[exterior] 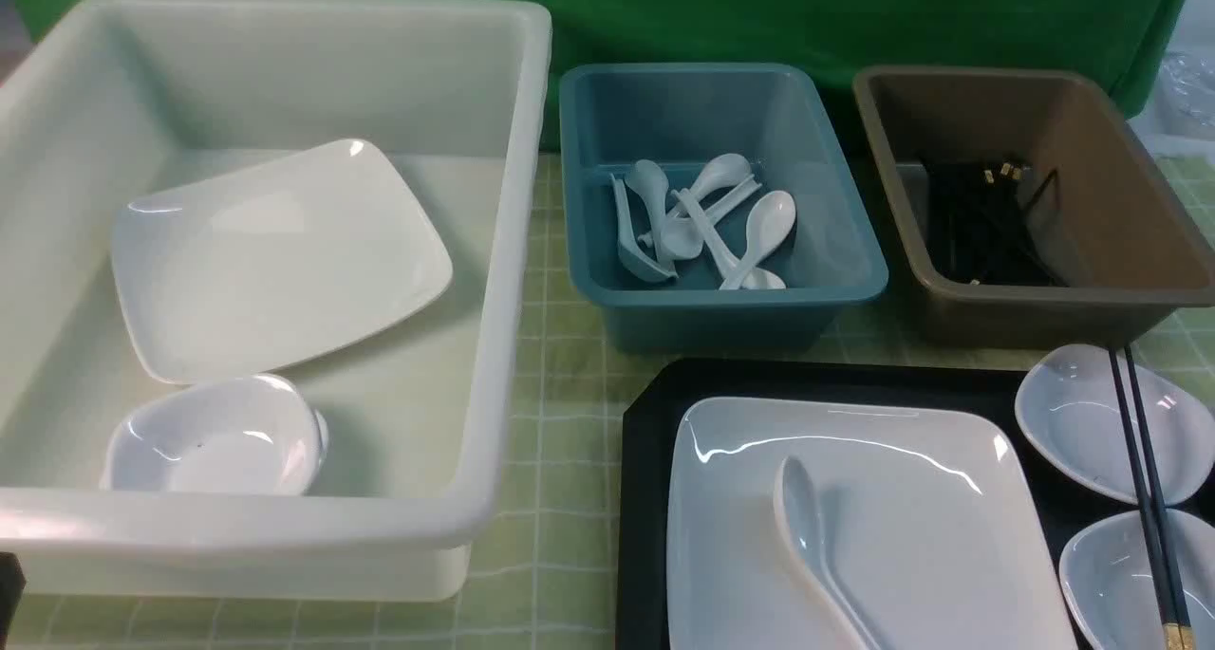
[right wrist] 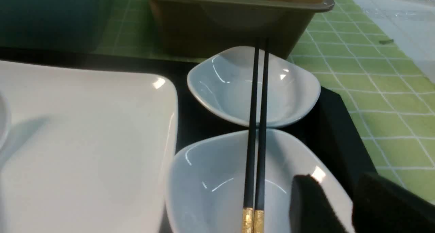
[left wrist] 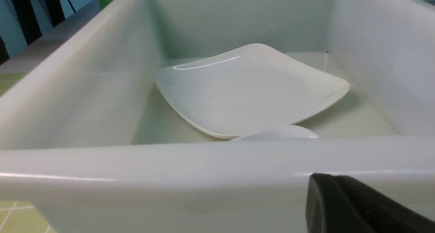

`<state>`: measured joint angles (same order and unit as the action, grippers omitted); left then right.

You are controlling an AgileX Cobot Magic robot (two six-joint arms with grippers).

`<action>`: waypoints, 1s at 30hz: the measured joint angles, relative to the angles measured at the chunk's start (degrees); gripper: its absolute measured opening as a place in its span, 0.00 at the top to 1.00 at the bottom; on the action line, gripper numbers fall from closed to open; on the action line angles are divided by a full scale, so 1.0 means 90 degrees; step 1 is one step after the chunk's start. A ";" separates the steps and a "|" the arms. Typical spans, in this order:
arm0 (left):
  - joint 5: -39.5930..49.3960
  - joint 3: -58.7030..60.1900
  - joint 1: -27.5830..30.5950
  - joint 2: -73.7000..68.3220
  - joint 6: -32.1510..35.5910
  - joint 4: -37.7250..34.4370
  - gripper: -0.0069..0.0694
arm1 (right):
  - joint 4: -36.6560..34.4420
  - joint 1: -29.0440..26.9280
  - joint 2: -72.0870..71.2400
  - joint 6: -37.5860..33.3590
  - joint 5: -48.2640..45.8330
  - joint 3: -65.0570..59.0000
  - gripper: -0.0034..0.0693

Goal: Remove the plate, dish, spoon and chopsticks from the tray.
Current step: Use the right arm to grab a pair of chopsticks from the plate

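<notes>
On the black tray [exterior: 645,460] at the robot's front right, the plate [exterior: 883,498] lies flat with the spoon [exterior: 816,555] resting in it, bowl end away from the robot. Beside the plate sit a far dish [exterior: 1073,422] and a near dish [right wrist: 210,185]. The chopsticks [right wrist: 257,131] lie side by side across both, gold caps toward the robot.

The right gripper [right wrist: 338,188] hangs at the near dish's outer rim, just beside the capped ends. Its fingers are spread, one over the dish's inside and one outside it; whether either touches the rim cannot be told. The left gripper [left wrist: 340,199], pressed together, is well apart from the tray, just outside the near wall of the white tub [exterior: 513,251].

The front view shows just a bit of the left gripper and none of the right. It alone shows the loose spoons [exterior: 702,223] in the blue tub [exterior: 721,299]; the black sticks in the brown tub [exterior: 1092,157] also show in the right wrist view. Only the right wrist view shows the spread fingers, and the left wrist view shows a second plate [left wrist: 251,90] lying in the white tub.
</notes>
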<state>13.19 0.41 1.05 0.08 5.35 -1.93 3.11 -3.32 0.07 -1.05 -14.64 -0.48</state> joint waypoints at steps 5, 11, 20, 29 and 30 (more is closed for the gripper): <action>0.0000 0.0000 0.0000 0.0000 0.0000 0.0000 0.88 | 0.0000 0.0000 0.0000 0.0000 0.0000 0.0000 0.63; 0.0000 0.0000 0.0000 0.0000 0.0000 0.0000 0.88 | 0.0000 0.0000 0.0000 0.0000 0.0000 0.0000 0.63; -0.1152 0.0000 0.0000 0.0000 -0.0092 -0.0907 0.88 | 0.0000 0.0000 0.0000 0.0000 0.0000 0.0000 0.63; -0.4852 0.0000 0.0000 0.0000 -0.1796 -0.2350 0.88 | 0.0000 0.0000 0.0000 0.0000 0.0071 0.0000 0.63; -0.5245 0.0000 0.0000 0.0000 -0.2310 -0.2317 0.88 | 0.0000 0.0000 0.0000 0.0000 0.0139 0.0000 0.63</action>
<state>-34.02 0.41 1.05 0.08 -15.44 -22.78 3.11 -3.32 0.07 -1.05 -13.38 -0.48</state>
